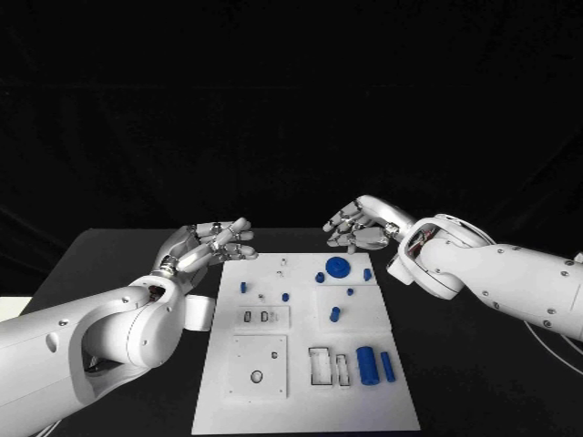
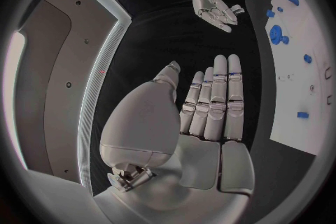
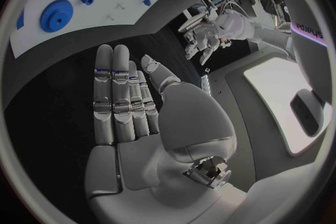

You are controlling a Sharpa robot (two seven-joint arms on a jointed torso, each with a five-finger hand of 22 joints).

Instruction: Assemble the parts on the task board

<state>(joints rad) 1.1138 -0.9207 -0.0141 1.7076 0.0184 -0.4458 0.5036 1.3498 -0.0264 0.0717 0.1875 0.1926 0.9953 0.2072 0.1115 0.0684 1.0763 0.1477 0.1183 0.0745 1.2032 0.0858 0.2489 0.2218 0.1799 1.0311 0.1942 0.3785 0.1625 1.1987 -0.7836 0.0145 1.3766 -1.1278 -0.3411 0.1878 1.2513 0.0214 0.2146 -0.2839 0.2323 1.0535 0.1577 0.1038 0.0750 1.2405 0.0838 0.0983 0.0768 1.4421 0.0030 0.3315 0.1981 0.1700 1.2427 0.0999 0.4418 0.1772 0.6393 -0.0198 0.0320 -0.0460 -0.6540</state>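
Black table; task board holds blue parts; left hand, right hand spread, empty.

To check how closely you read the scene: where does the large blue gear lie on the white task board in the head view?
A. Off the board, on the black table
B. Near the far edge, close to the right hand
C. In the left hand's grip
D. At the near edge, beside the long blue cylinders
B: the large blue gear lies flat on the task board near its far edge, just below the right hand, which holds nothing.
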